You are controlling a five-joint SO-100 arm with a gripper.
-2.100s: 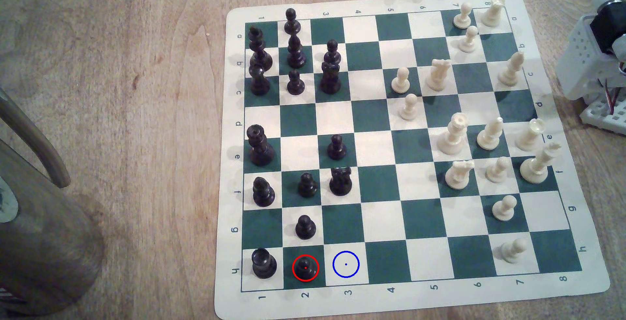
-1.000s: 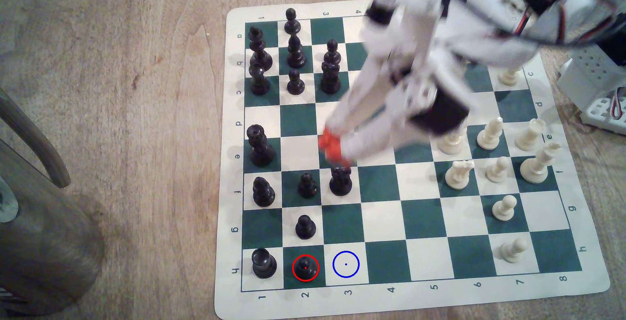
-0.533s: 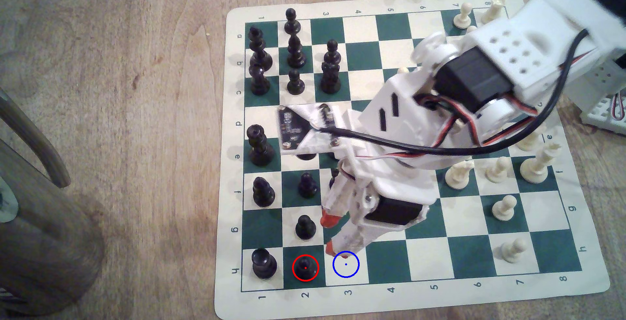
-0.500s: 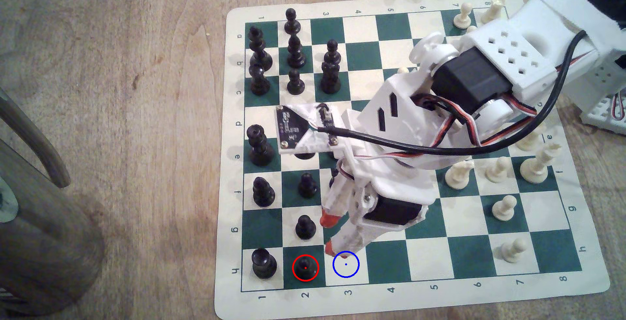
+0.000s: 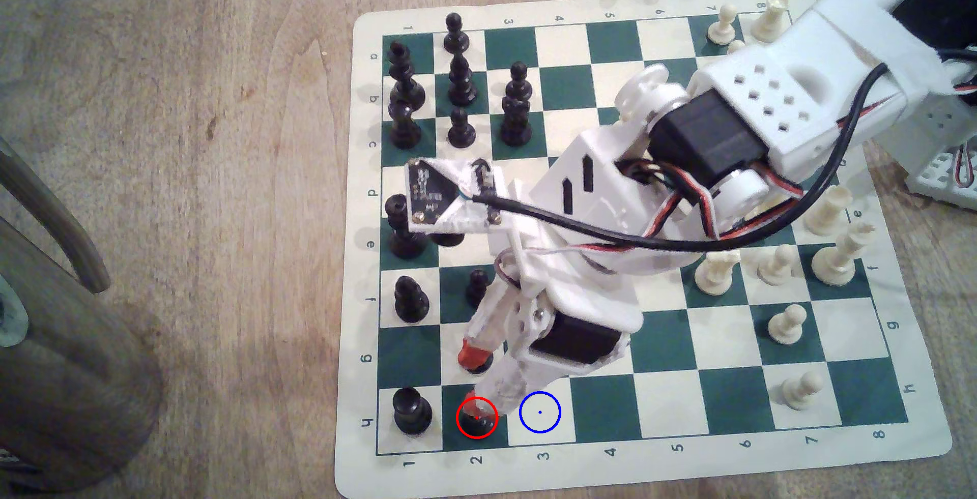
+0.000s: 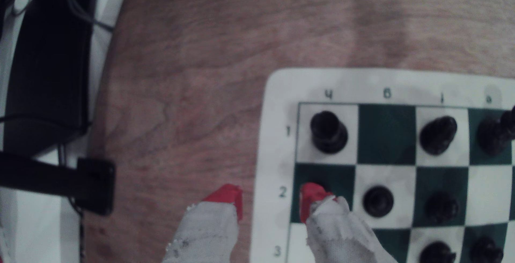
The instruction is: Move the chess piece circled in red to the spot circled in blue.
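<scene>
Gripper [image 5: 474,378]: above the board's near left corner in the exterior view, its two red-tipped fingers [image 5: 469,354] partly open, gripping nothing.
Lower fingertip: over the black pawn [image 5: 478,424] ringed in red; touching or not, I cannot tell.
Pawn: upright on dark green h2, just right of the black rook [image 5: 412,411] on h1 in the exterior view.
Blue-ringed square [image 5: 540,412]: cream-white h3, bare, next to the pawn's square.
Upper fingertip: over the second black pawn [image 5: 477,367] on g2.
Board [image 5: 650,470]: green-and-white mat on the wooden desk [image 5: 185,108].
Wrist view: one red tip [image 6: 310,199] over h2, the other [image 6: 228,197] past the mat's edge.
</scene>
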